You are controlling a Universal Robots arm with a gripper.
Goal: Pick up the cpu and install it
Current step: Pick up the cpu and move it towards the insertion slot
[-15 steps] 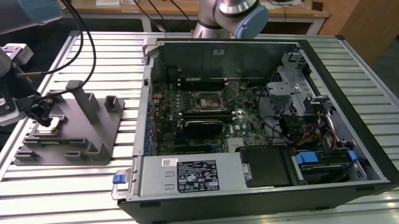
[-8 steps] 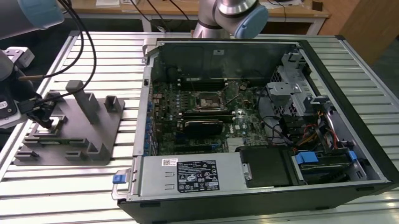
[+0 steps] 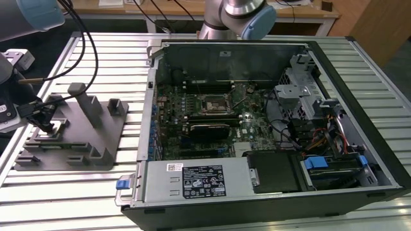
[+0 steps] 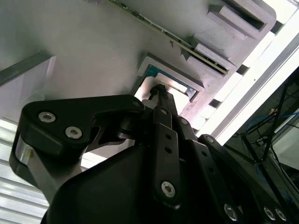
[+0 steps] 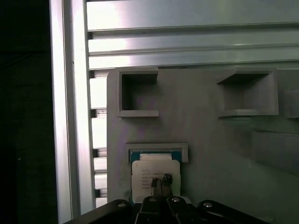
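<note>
The cpu (image 5: 155, 169) lies flat in a shallow recess of the grey plastic tray (image 5: 210, 154), with a pale top and a teal edge behind it. In the second wrist view the cpu (image 4: 175, 86) sits just beyond the black fingers. My gripper (image 5: 160, 181) is right over the chip, its two thin tips close together near the top face. I cannot tell whether they touch it. In the exterior view the gripper (image 3: 46, 127) hangs low over the tray (image 3: 77, 144) at the exterior view's left. The motherboard's empty socket (image 3: 212, 104) is inside the open computer case (image 3: 257, 130).
Upright posts (image 3: 86, 103) rise from the tray close to the gripper. Black cables (image 3: 83, 53) trail from the arm above it. Slatted aluminium table (image 3: 83, 192) surrounds tray and case. A second arm's base (image 3: 237, 17) stands behind the case.
</note>
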